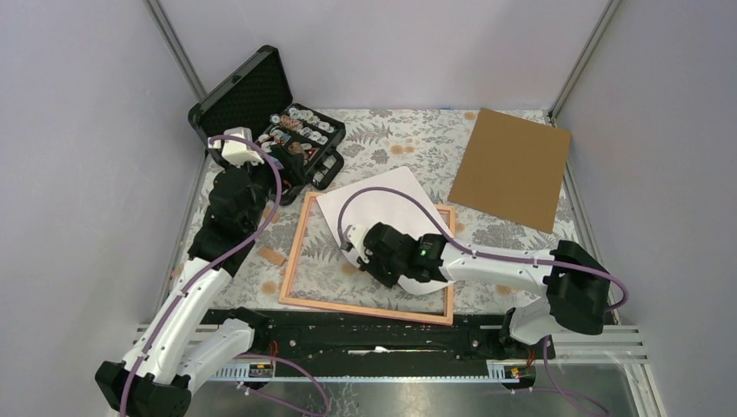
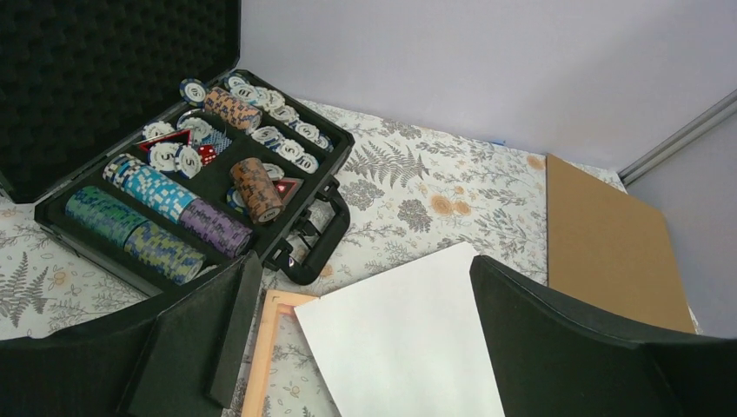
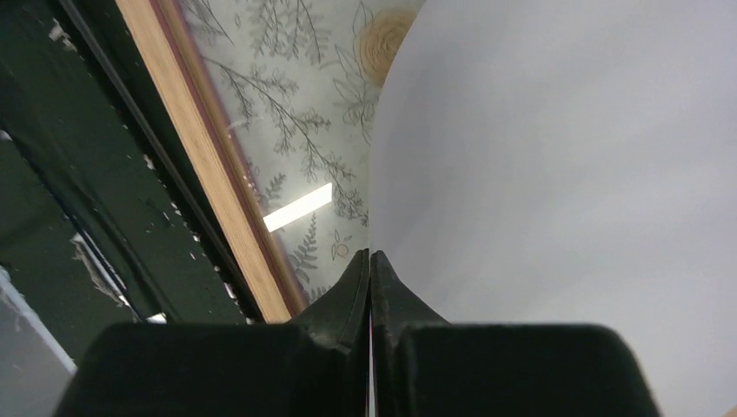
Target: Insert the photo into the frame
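The photo lies white side up, skewed across the far right part of the frame, its far corner sticking out past the orange border. My right gripper is shut on the photo's near left edge; in the right wrist view the jaws pinch the sheet, which bows up beside the frame's wooden border. The left gripper hovers open near the frame's far left corner, its wide jaws holding nothing, with the photo off to its right.
An open black case of poker chips stands at the back left. A brown backing board lies at the back right. A small orange strip lies left of the frame. A black rail runs along the near edge.
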Motion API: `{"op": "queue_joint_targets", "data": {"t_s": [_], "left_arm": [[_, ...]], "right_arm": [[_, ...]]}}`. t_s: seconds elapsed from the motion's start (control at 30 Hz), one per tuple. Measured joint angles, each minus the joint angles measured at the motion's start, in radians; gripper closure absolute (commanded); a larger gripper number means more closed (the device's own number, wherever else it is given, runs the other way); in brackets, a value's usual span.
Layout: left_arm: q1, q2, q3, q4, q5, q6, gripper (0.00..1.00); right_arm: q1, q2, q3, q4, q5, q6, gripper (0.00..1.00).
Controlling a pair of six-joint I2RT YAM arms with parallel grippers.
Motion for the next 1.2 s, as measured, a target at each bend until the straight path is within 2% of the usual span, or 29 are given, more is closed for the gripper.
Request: {"op": "queue_joint_targets", "data": {"t_s": [0.03, 0.1, 0.2, 0.3, 0.57, 0.73, 0.83, 0.97, 1.1, 1.2], "left_arm": [[0.000, 0.000, -0.003, 0.000, 0.001, 0.000, 0.01], [0.000, 0.000, -0.004, 0.008, 0.004, 0.000, 0.02], [0.000, 0.000, -0.004, 0.018, 0.012, 0.000, 0.01], [0.000, 0.001, -0.004, 0.019, 0.023, 0.000, 0.01], [0.000, 0.005, -0.004, 0.019, 0.056, -0.009, 0.01], [0.000, 0.005, -0.004, 0.019, 0.076, -0.015, 0.01], [-0.003, 0.005, -0.004, 0.020, 0.083, -0.016, 0.01], [-0.013, 0.005, -0.004, 0.022, 0.089, -0.015, 0.01], [-0.019, 0.005, -0.004, 0.027, 0.102, -0.016, 0.01], [-0.020, 0.005, -0.004, 0.027, 0.106, -0.016, 0.01]], "right_arm": [[0.003, 0.000, -0.014, 0.006, 0.001, 0.000, 0.71], [0.003, 0.000, -0.051, 0.014, 0.012, 0.000, 0.53], [0.003, -0.010, -0.087, 0.021, 0.050, 0.034, 0.17], [0.003, -0.085, -0.152, 0.053, 0.054, 0.090, 0.01], [0.003, -0.341, -0.214, 0.122, 0.002, 0.323, 0.00], [-0.050, -0.360, -0.182, 0.075, 0.088, 0.458, 0.00], [-0.192, -0.313, -0.165, 0.041, 0.121, 0.537, 0.00], [-0.456, -0.324, -0.236, 0.000, 0.130, 0.661, 0.00], [-0.765, -0.485, -0.413, -0.036, 0.102, 0.764, 0.00], [-0.936, -0.650, -0.517, -0.072, 0.077, 0.810, 0.00]]}}
